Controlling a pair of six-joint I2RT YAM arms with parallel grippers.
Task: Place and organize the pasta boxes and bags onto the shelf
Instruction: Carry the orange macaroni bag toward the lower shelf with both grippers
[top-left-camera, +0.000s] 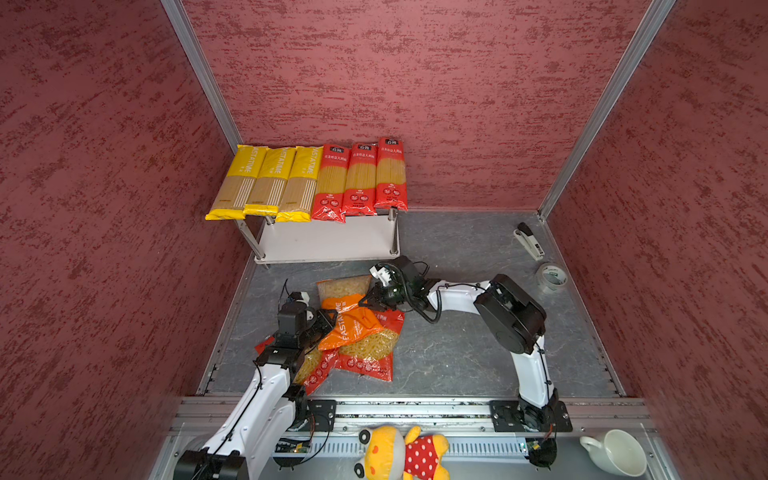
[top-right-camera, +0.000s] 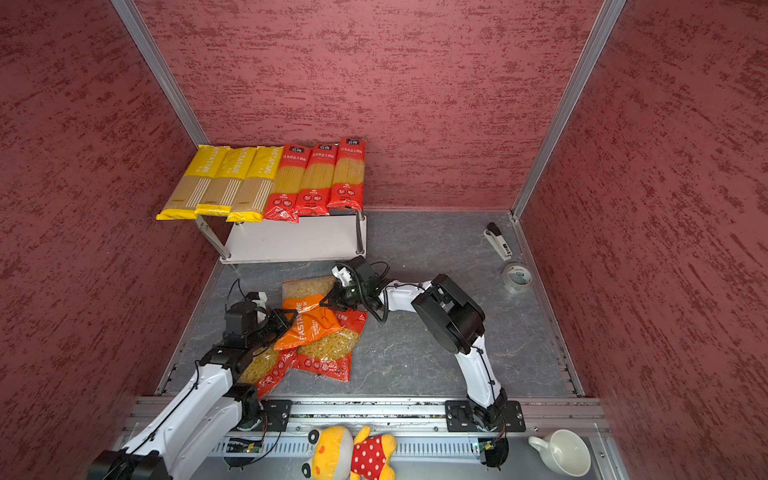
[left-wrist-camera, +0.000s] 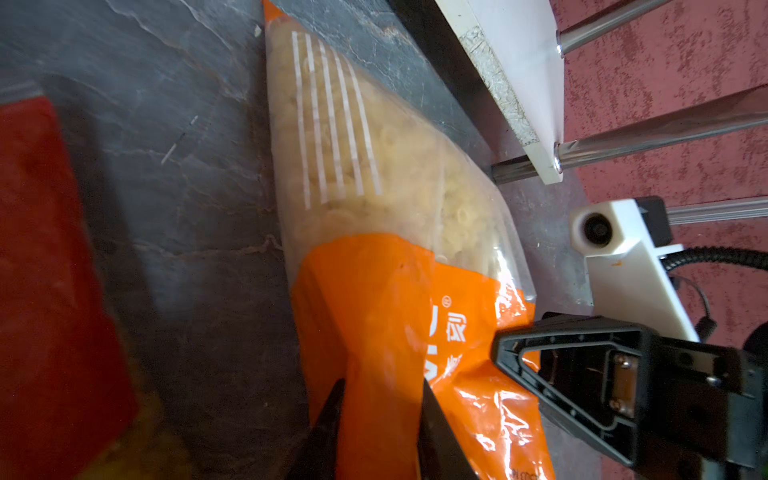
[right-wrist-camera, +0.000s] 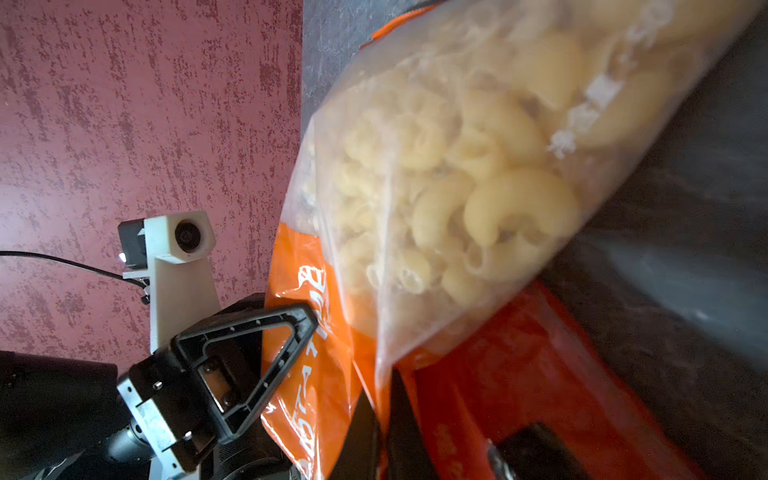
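Note:
The orange bag (top-left-camera: 349, 320) (top-right-camera: 305, 322) lies on two red bags (top-left-camera: 370, 353) (top-left-camera: 318, 374) on the grey floor in front of the shelf (top-left-camera: 328, 241). My left gripper (top-left-camera: 330, 322) (left-wrist-camera: 380, 399) is shut on a fold at the orange bag's (left-wrist-camera: 374, 208) left edge. At the opposite edge, my right gripper (top-left-camera: 365, 301) (right-wrist-camera: 384, 399) pinches the thin film of the same bag (right-wrist-camera: 457, 166). Three yellow pasta boxes (top-left-camera: 266, 183) and three red ones (top-left-camera: 361, 178) lie side by side on the shelf's top board. The lower board is bare.
A stapler (top-left-camera: 528, 241) and a tape roll (top-left-camera: 550, 277) lie by the right wall. A plush toy (top-left-camera: 399, 453) and a white cup (top-left-camera: 615, 453) sit in front of the arm rail. Red walls enclose three sides.

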